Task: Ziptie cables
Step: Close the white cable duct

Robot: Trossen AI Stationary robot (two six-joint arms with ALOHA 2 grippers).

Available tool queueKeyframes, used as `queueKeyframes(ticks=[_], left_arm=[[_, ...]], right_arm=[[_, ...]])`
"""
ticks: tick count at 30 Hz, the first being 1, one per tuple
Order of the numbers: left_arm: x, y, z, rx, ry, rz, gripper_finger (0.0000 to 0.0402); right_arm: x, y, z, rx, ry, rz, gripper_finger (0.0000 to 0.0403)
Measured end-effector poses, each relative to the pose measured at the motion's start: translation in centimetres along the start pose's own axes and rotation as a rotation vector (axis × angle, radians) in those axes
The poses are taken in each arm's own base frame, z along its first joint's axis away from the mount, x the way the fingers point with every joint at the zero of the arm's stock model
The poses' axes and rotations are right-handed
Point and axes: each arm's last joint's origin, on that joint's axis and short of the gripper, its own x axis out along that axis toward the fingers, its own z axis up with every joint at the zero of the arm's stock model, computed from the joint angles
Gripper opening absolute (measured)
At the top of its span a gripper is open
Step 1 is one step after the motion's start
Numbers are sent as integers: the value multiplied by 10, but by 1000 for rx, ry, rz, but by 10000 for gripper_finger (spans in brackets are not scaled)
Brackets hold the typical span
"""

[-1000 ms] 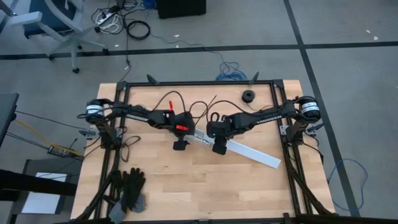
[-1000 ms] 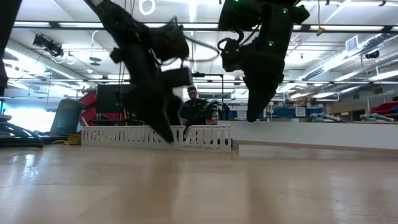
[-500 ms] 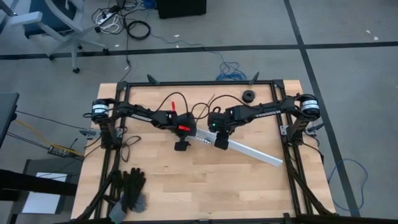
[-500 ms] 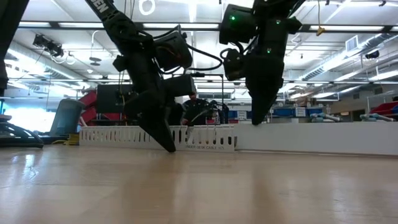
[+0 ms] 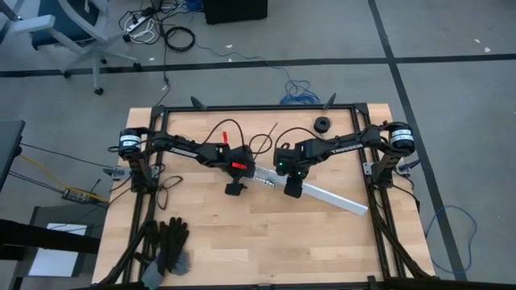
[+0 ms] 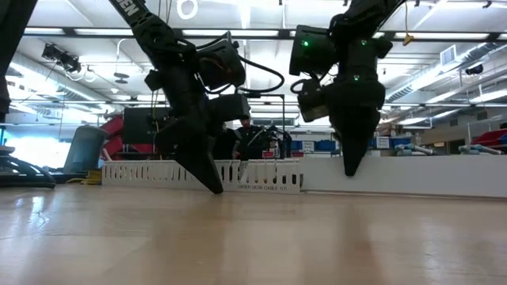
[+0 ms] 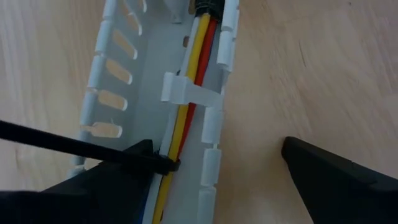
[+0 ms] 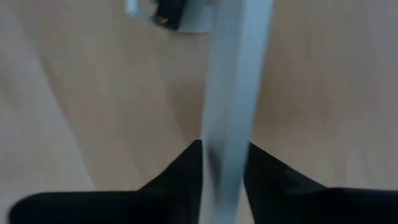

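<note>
Right tool | shifted along plain strip | narrowed since earlier

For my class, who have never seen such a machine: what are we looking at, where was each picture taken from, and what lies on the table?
Two dark robot arms work at a wooden table. One picture looks straight down, one looks level across the tabletop, and two come from cameras on the wrists. A long white slotted channel lies on the table, with coloured cables running inside it and a black zip tie across them. The left claw stands open over the channel's end. The right claw straddles a separate plain white strip farther along. Black gloves and a small black ring also lie there.
</note>
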Motion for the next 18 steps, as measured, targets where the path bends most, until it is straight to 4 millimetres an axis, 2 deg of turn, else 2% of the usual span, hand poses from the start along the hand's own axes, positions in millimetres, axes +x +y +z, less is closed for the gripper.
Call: queueKeyframes(ticks=[4, 18], left_arm=[[0, 0, 0, 3, 3, -1, 343], [0, 0, -1, 17, 5, 1, 343]], right_arm=[[-1, 1, 0, -41, 5, 69, 16], [-36, -8, 2, 21, -95, 138, 5]])
